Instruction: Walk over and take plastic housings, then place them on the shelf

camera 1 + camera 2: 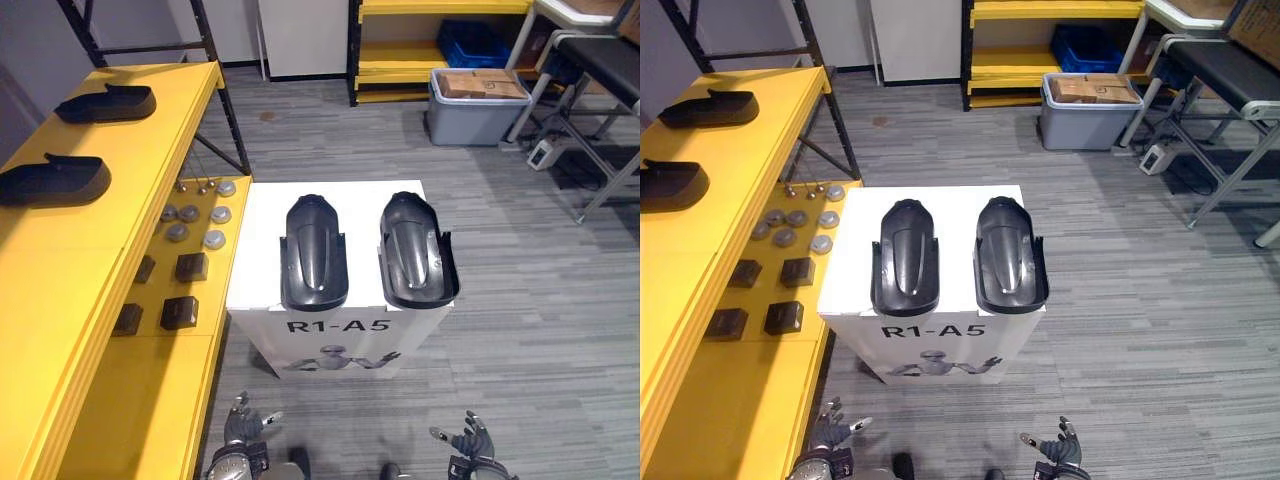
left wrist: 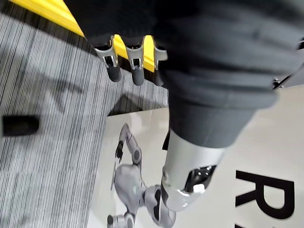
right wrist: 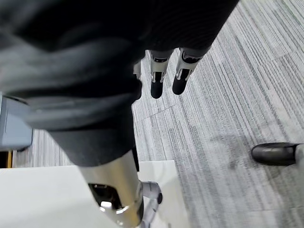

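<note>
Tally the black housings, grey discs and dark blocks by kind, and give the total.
Black plastic housings: 4, with 2 on the white box and 2 on the yellow shelf
Grey discs: 7
Dark blocks: 4
Total: 15

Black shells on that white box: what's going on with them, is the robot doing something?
The robot stands facing a white box with two black plastic housings lying side by side on top. Its left hand and right hand hang low in front of the box, open and empty, touching nothing. Two more housings lie on the yellow shelf to its left. No housing on the box is picked up yet.
</note>
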You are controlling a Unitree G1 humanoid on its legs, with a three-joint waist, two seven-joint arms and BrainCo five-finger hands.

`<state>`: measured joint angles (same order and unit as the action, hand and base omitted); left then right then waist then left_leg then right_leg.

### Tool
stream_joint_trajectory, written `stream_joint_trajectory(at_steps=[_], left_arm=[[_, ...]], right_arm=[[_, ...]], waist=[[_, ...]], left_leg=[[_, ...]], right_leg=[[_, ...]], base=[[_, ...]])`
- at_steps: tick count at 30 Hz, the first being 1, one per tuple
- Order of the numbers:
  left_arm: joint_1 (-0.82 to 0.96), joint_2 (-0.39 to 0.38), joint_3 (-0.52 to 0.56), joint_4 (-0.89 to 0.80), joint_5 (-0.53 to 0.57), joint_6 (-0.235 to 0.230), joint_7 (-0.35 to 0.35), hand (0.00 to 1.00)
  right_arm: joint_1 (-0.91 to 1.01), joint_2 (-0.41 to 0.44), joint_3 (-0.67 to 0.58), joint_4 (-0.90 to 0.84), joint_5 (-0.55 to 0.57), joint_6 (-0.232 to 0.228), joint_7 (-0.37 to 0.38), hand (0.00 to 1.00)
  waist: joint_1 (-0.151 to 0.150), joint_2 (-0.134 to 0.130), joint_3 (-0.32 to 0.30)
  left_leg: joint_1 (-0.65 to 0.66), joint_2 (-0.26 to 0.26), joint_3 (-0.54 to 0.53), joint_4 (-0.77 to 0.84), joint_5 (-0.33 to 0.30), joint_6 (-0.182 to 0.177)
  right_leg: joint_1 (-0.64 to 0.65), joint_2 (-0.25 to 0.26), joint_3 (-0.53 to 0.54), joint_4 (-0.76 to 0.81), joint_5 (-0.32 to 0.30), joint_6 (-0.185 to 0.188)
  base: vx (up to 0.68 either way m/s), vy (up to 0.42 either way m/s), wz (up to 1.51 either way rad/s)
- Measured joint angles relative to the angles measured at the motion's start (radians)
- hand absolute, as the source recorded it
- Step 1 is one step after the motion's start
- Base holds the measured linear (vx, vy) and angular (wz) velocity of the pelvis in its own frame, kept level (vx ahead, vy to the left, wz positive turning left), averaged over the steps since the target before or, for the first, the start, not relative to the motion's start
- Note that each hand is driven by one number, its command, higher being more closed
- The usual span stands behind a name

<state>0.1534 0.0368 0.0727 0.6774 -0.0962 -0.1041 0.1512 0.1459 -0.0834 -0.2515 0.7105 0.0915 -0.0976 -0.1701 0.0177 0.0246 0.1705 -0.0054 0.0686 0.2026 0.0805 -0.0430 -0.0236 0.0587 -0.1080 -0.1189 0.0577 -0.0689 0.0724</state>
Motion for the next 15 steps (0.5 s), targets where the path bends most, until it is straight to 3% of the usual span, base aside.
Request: stream_joint_trajectory(at_steps=[2, 8, 12, 15], left_arm=[[0.001, 0.009, 0.000, -0.001, 0.001, 0.000, -0.002, 0.00], [0.012, 0.021, -0.004, -0.011, 0.002, -0.001, -0.011, 0.00], [0.045, 0.034, -0.023, -0.011, 0.002, -0.001, -0.028, 0.00], [0.058, 0.039, -0.027, -0.011, 0.002, -0.002, -0.033, 0.00]], right_arm=[[0.001, -0.014, -0.046, -0.083, 0.000, 0.001, -0.009, 0.00], [0.000, -0.180, -0.131, -0.408, -0.004, 0.000, -0.026, 0.00], [-0.067, -0.235, -0.129, -0.613, -0.034, -0.002, -0.027, 0.00], [-0.150, -0.247, -0.071, -0.673, -0.092, -0.013, -0.033, 0.00]], waist=[[-0.001, -0.002, -0.001], [-0.008, -0.013, -0.021], [-0.032, -0.022, -0.030], [-0.031, -0.034, -0.041]], left_leg=[[0.006, -0.004, 0.012, -0.012, 0.001, 0.001], [0.028, -0.001, 0.015, -0.043, 0.002, 0.002], [0.027, -0.003, 0.014, -0.061, 0.012, -0.001], [0.026, -0.006, 0.014, -0.082, 0.029, 0.000]], right_leg=[[-0.002, 0.002, 0.009, 0.000, -0.001, 0.001], [-0.003, 0.011, 0.029, -0.001, 0.000, 0.001], [-0.012, 0.011, 0.030, -0.001, 0.000, 0.001], [-0.025, 0.012, 0.030, 0.000, 0.000, 0.000]], base=[[0.13, 0.039, -0.17], [0.07, 0.008, -0.07], [0.00, 0.000, 0.00], [-0.03, -0.003, -0.01]])
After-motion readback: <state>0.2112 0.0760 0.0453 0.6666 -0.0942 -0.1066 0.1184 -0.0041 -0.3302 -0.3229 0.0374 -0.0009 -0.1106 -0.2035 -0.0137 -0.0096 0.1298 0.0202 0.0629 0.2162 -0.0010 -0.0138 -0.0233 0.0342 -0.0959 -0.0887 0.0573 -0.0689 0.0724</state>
